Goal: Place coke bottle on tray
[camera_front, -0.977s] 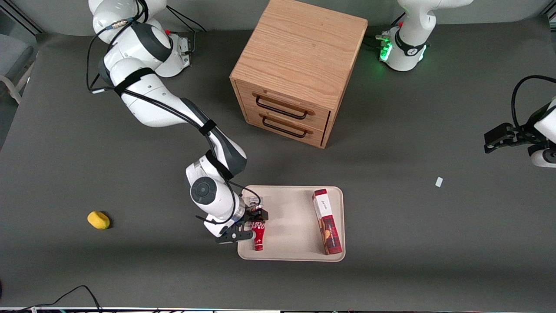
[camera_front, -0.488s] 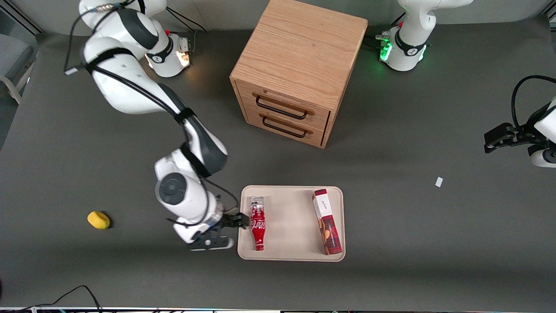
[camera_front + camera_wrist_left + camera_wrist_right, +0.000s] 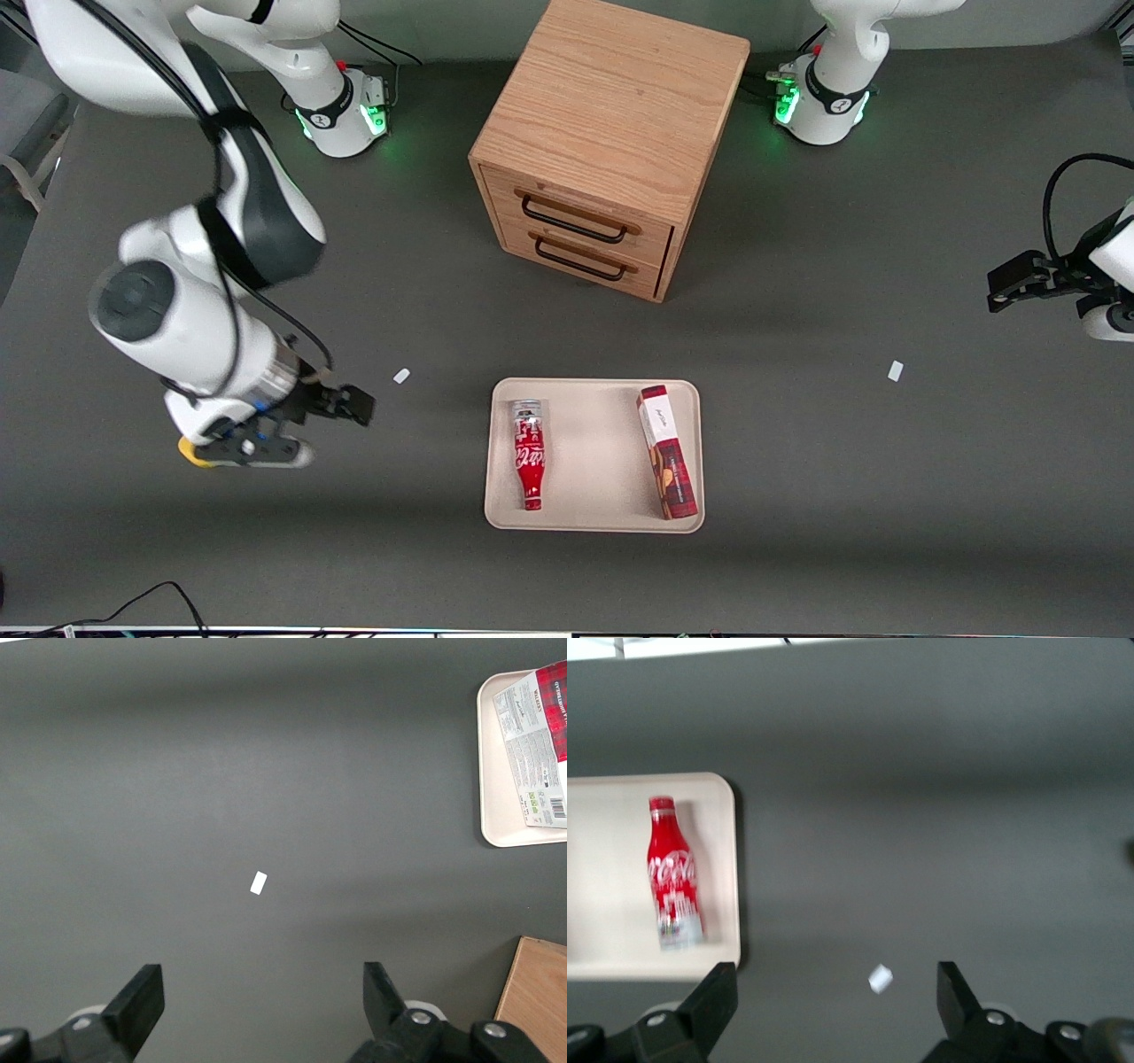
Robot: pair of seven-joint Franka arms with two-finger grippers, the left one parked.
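The coke bottle (image 3: pixel 529 456) is small and red with white script. It lies flat on the beige tray (image 3: pixel 594 518), along the tray's edge nearest the working arm's end of the table, with its neck toward the front camera. It also shows in the right wrist view (image 3: pixel 671 873) on the tray (image 3: pixel 602 859). My right gripper (image 3: pixel 332 432) is open and empty. It hangs above the bare table, well apart from the tray, toward the working arm's end. Its fingers stand wide apart in the wrist view (image 3: pixel 833 979).
A red-and-white biscuit box (image 3: pixel 667 452) lies on the tray's other long side. The wooden two-drawer cabinet (image 3: pixel 611 142) stands farther from the front camera. A yellow object (image 3: pixel 188 452) peeks out beside the gripper. Small white scraps (image 3: pixel 401 376) (image 3: pixel 896 370) lie on the table.
The gripper has let go of the coke bottle, risen, and moved away from the tray toward the working arm's end. The bottle stays lying on the tray.
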